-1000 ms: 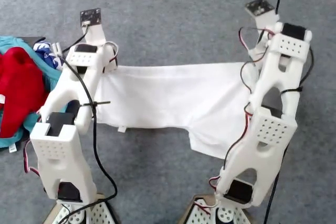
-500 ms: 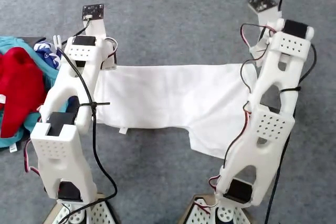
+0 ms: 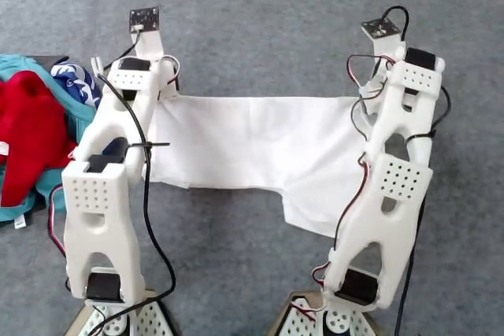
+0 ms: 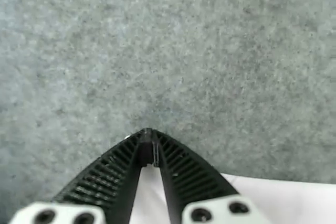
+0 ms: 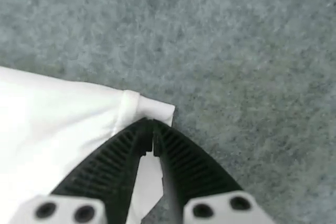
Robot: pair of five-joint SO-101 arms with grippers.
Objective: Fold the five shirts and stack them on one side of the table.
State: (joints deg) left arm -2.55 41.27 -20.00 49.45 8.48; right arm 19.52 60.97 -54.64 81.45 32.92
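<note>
The white shirt lies spread across the middle of the table. The left end effector is clamped on its far left corner, the right end effector on its far right corner.

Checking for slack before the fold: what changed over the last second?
The right end effector shifted toward the left end effector, pulling its white shirt corner inward; the left one edged farther from its base. Both stay shut on the shirt; clothes pile unmoved.

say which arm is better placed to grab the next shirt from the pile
Left, probably: the left end effector grips the white shirt beside the pile; the right end effector holds the far end.
</note>
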